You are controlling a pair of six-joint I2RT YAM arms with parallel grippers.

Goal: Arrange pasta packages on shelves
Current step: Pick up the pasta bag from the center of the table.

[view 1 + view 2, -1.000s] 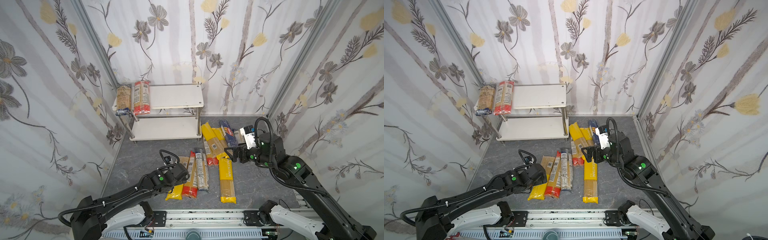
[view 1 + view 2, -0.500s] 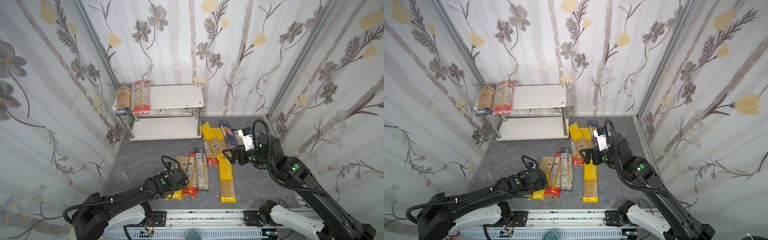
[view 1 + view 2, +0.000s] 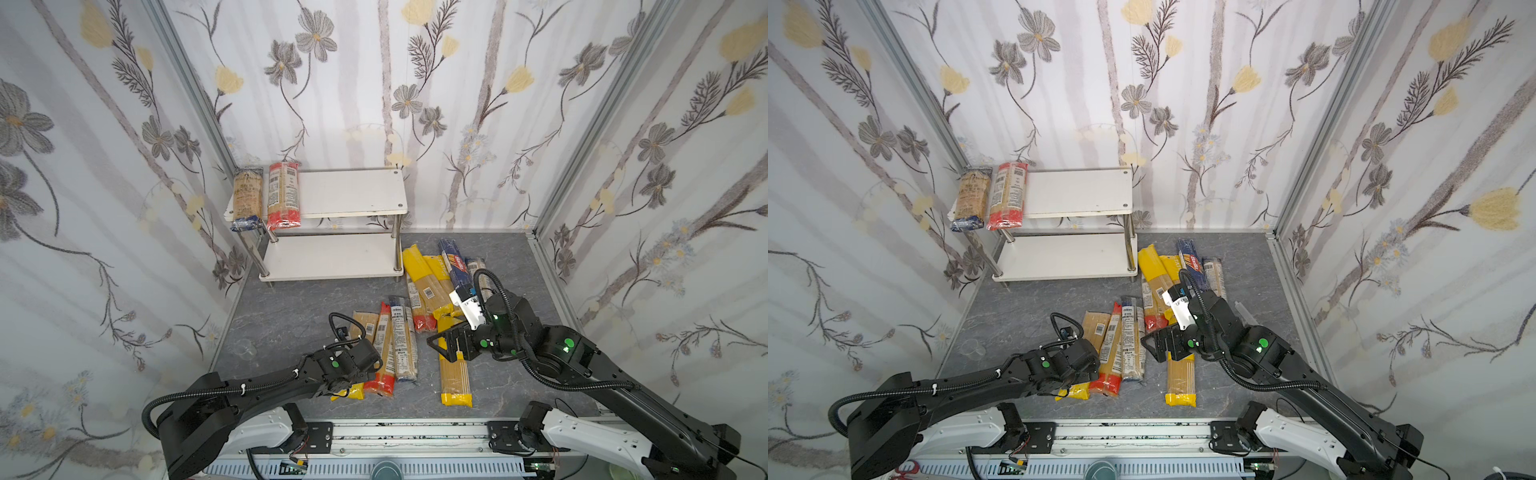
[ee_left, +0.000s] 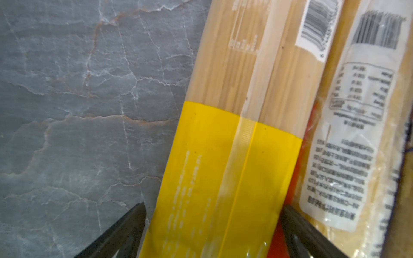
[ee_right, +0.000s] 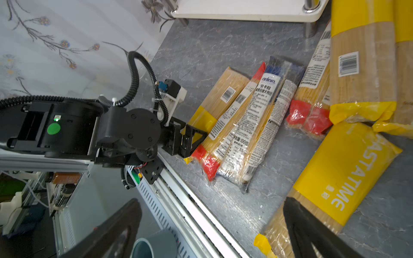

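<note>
Left wrist view: the left gripper is recorded with jaws spread. One black fingertip is over the grey stone-patterned floor. The other is at the red edge of the red-ended packet. The yellow end of the yellow-ended spaghetti packet lies between them. Whether either fingertip touches it cannot be told.

Right wrist view: the right gripper is seen with jaws spread wide and nothing pinched. One fingertip is seen in front of the PASTATIME packet, which lies flat on the floor.

In both top views the yellow-ended packet, the red-ended packet and a blue-ended packet lie side by side on the floor at the left gripper. The PASTATIME packet lies alone just beside them, under the right gripper. A further cluster of packets is heaped on the floor beside the corner post of the two-tier shelf rack.

On the rack's upper board two packets are laid side by side at one end, a tan blue-tipped packet and a red-tipped packet. Their near ends overhang the front edge.
</note>
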